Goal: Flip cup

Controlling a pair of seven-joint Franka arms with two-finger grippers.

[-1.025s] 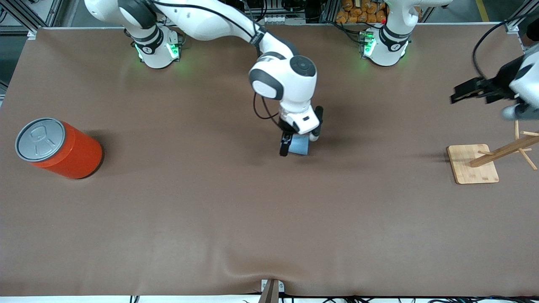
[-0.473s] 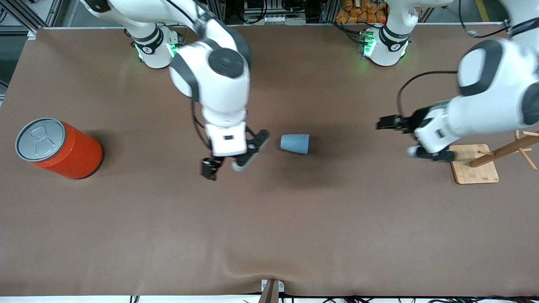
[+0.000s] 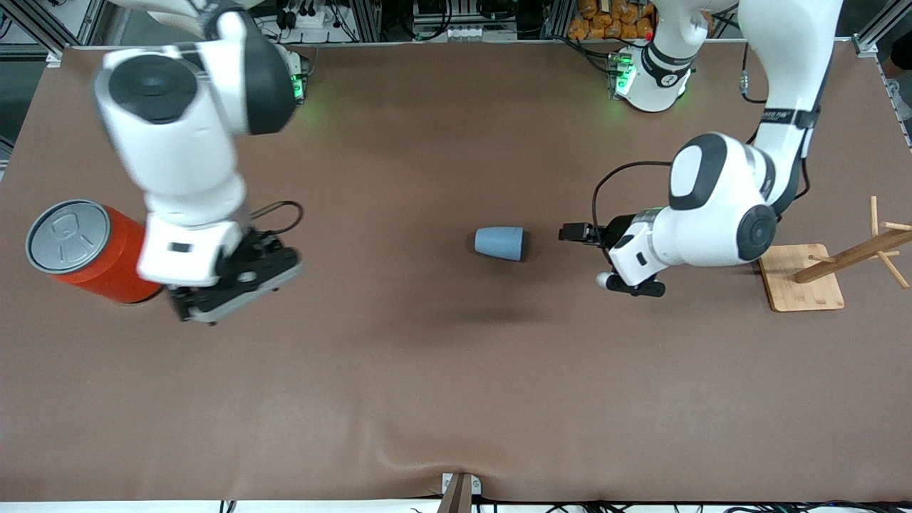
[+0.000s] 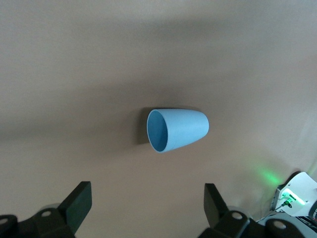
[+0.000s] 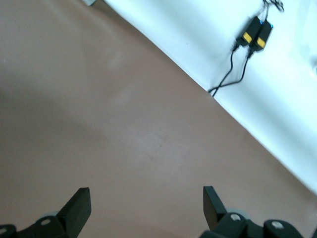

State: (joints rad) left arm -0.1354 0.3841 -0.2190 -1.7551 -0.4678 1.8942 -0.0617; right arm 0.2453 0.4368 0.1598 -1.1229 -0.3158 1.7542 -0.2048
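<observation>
The light-blue cup (image 3: pixel 499 244) lies on its side in the middle of the table, its mouth toward the left arm's end. In the left wrist view the cup (image 4: pixel 177 130) shows its darker blue inside. My left gripper (image 3: pixel 603 259) is open and empty, well above the table beside the cup's mouth, a short gap from it; its fingers (image 4: pixel 78 201) stand wide apart around bare table (image 4: pixel 147 206). My right gripper (image 3: pixel 235 283) is open and empty, up over the table beside the orange can; its fingers (image 5: pixel 79 204) frame bare table (image 5: pixel 146 206).
A big orange can (image 3: pixel 100 251) with a grey pull-tab lid stands at the right arm's end. A wooden rack on a board (image 3: pixel 799 279) stands at the left arm's end. The right wrist view shows the table's edge, white floor (image 5: pixel 237 44) and cables.
My right gripper swung away from over the cup, up toward the orange can. My left gripper came in from over the wooden rack to just beside the cup. The cup stayed put.
</observation>
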